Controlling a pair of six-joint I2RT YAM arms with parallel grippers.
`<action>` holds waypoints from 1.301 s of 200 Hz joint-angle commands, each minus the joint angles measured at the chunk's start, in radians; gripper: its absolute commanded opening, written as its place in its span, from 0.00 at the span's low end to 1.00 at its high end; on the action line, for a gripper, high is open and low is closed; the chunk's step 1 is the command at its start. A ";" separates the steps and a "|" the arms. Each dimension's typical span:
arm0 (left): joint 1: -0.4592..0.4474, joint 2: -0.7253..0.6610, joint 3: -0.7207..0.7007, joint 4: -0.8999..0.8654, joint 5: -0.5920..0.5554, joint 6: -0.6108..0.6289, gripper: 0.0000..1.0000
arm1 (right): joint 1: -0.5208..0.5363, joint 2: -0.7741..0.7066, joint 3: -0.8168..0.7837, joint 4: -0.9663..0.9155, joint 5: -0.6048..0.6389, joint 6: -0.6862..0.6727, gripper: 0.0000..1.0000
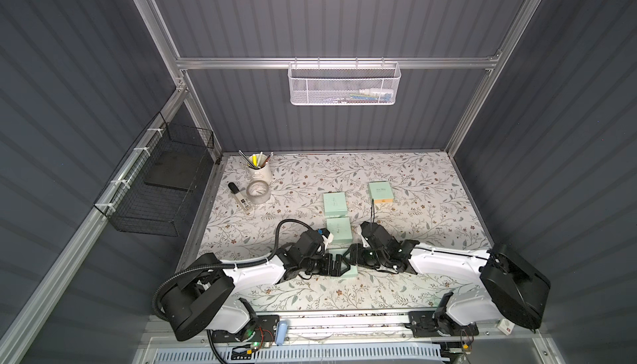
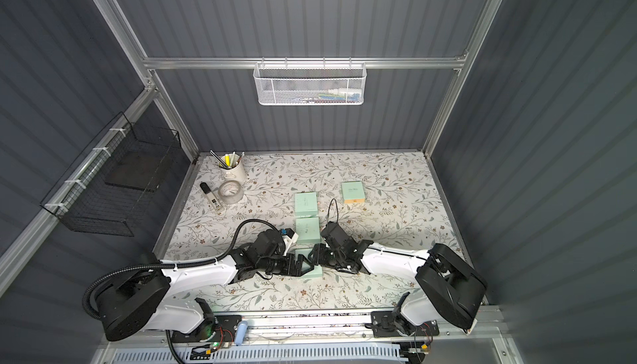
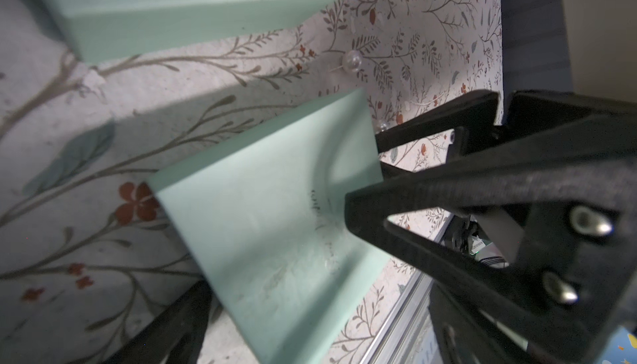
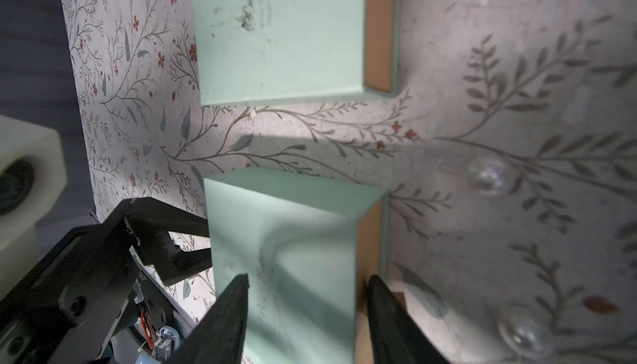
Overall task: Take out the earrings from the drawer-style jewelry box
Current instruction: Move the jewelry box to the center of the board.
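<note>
Tiny pearly round stud earrings (image 4: 491, 176) look light and roll-prone, so pinch the bead; left tool (image 4: 203, 243) wide, right tool (image 4: 308, 310) clamping mint-green cardboard box (image 4: 303, 234).

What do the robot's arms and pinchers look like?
Both arms have white shells with black joints. The left arm carries a ribbed black hose; the right arm has a thin black wire loop. The left gripper and right gripper have black pointed fingers with open triangle frames.
</note>
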 commanded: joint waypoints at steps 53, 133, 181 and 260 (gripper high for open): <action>-0.008 0.038 0.016 -0.006 0.002 0.004 1.00 | 0.001 -0.023 -0.019 -0.015 0.010 0.001 0.56; -0.008 0.040 0.007 -0.016 -0.045 -0.012 1.00 | -0.005 -0.041 -0.011 -0.067 0.048 -0.009 0.58; -0.009 0.004 -0.009 -0.044 -0.081 -0.022 1.00 | -0.005 -0.057 0.001 -0.088 0.053 -0.019 0.59; -0.008 -0.183 -0.007 -0.189 -0.166 -0.012 1.00 | -0.032 -0.212 0.076 -0.231 0.104 -0.083 0.62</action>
